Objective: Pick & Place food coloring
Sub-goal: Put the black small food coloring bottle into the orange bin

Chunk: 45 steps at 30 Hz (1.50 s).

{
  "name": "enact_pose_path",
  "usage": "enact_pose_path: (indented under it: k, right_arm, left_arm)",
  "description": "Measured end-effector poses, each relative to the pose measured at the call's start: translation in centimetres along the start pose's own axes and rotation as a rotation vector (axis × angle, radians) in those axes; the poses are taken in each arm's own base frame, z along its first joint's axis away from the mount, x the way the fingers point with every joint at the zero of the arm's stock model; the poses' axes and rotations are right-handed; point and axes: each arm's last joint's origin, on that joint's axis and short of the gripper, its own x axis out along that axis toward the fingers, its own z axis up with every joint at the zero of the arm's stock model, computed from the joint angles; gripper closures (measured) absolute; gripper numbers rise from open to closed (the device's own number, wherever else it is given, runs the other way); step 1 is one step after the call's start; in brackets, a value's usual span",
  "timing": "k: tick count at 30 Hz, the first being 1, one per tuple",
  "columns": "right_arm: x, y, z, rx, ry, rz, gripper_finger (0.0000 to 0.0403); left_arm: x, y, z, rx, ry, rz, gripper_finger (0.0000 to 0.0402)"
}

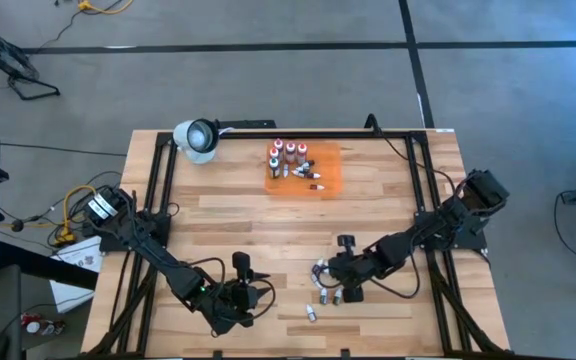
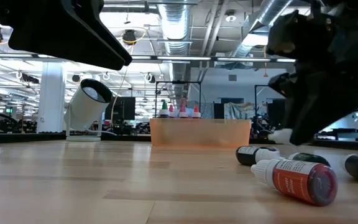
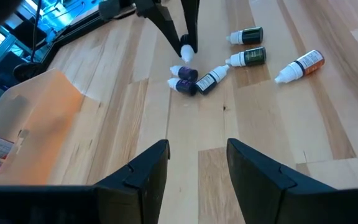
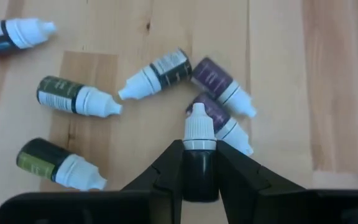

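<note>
Clearance on the wooden table (image 1: 248, 220)

Obstacles: loose small dropper bottles (image 1: 326, 292) lying scattered front right; walled orange rectangular tray (image 1: 330, 172) with upright bottles at the back; white round lamp (image 1: 197, 137) back left. Bare wood between tray and scatter stands open.

You were in an open lab hall: bare ducts (image 2: 178, 25) and strip lights across the top of the low view, monitors (image 2: 124, 107) mid-frame, taped concrete floor (image 1: 268, 45) around the table (image 1: 248, 230).

Body of the bottle (image 4: 200, 167) is hidden between the right hand (image 4: 200, 177) fingers. Labels on the tray's bottles (image 1: 290, 160) are too small to be read.
</note>
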Motion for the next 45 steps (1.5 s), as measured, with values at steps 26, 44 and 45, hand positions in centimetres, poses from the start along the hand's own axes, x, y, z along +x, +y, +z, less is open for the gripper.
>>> enact_pose_path:
  k: [26,44,45]
  right_arm:
    - [-2.1,-3.3,5.2,-0.221,-0.014,-0.316,0.0332]
    - [-1.1,-17.7,6.0,-0.092,0.064,-0.548,0.0331]
    - [-1.2,-18.5,5.9,-0.077,0.056,-0.546,0.0331]
  left_arm:
    - [2.6,2.7,0.0,-0.038,0.061,0.078,0.0241]
    - [4.8,5.4,-0.3,-0.082,0.128,0.149,0.0241]
    - [4.8,5.5,-0.4,-0.084,0.130,0.152,0.0241]
